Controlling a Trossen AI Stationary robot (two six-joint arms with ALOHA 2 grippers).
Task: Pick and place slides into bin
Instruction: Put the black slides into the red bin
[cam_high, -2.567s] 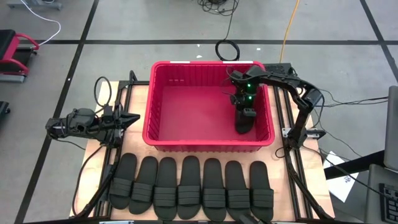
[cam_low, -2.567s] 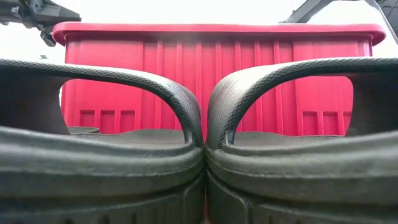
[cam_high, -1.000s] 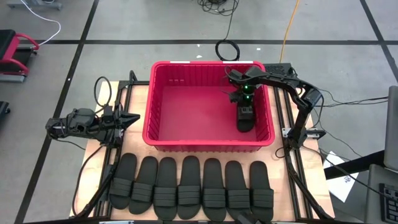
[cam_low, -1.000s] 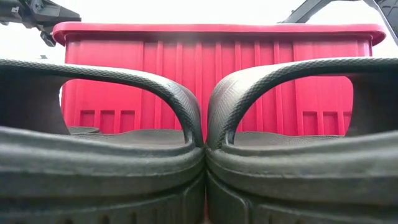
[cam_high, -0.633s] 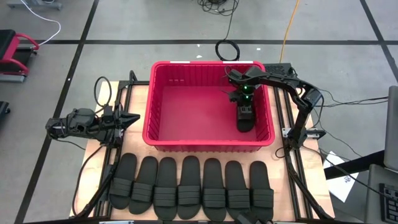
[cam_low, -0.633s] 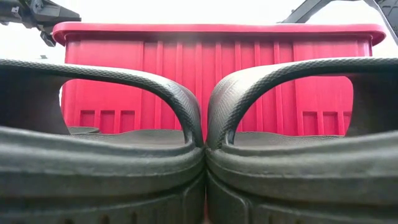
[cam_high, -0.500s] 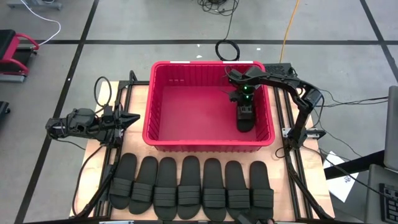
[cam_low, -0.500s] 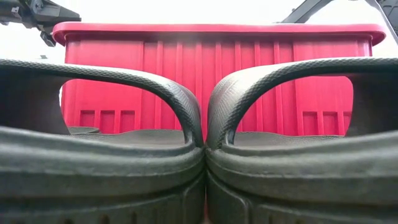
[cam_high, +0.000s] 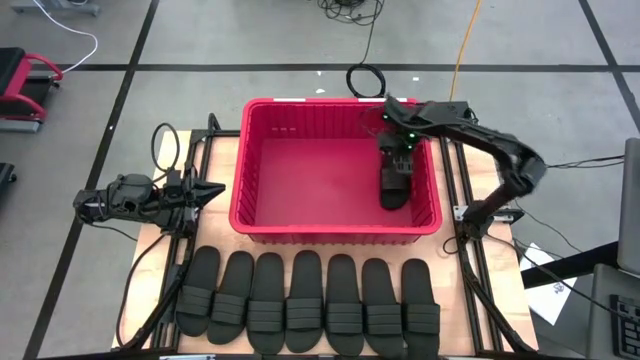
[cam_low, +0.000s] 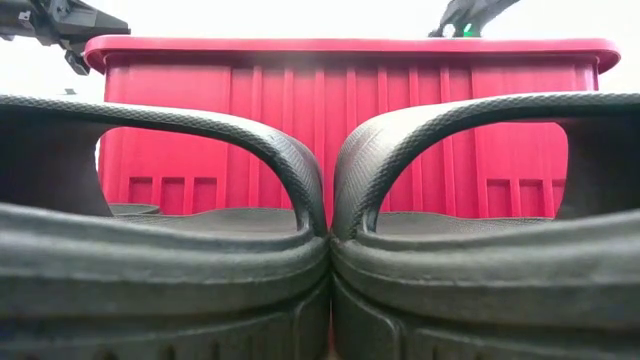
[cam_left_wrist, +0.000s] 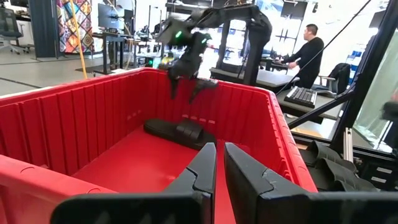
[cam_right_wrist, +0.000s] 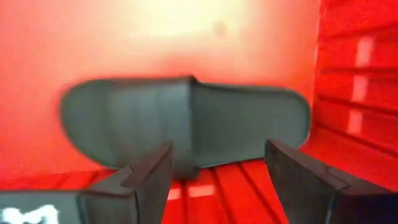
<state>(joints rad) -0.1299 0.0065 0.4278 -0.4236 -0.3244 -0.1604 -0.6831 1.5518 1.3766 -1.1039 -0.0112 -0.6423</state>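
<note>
my right gripper (cam_high: 400, 160) hangs with fingers spread apart and empty just above a black slide (cam_high: 393, 190) lying flat inside the red bin (cam_high: 258, 225) below it.

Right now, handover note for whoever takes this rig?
Right gripper: open, raised above the slide in the bin, holding nothing.
Left gripper: fingers nearly together, empty, parked left of the bin.
Done: one slide lies flat on the bin floor by its right wall.
Left: seven slides in a row on the table in front of the bin, untouched.
</note>
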